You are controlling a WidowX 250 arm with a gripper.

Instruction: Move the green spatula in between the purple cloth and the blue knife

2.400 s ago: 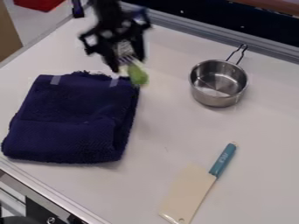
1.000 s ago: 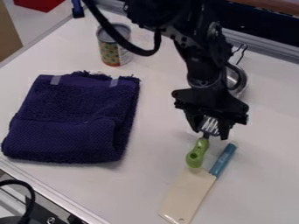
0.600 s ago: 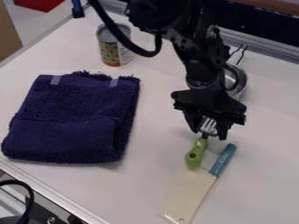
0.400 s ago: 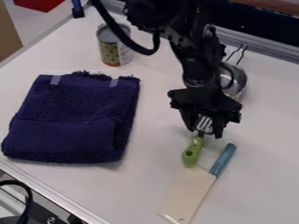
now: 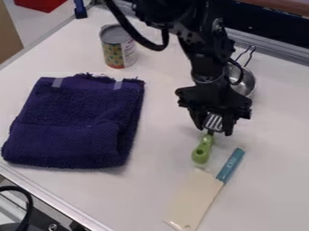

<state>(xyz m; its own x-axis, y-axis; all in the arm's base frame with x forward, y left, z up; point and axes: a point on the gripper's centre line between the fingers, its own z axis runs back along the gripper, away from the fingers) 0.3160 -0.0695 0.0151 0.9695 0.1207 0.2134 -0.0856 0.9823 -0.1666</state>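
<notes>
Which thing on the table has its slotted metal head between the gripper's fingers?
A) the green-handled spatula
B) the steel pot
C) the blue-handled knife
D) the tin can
A: the spatula's slotted head sits between the fingers of the gripper, with its green handle pointing down toward the knife.

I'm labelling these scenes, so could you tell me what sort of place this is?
Probably a robot test bench with kitchen things: a robot gripper hangs over a pale tabletop bearing a metal pan and a food can.
</notes>
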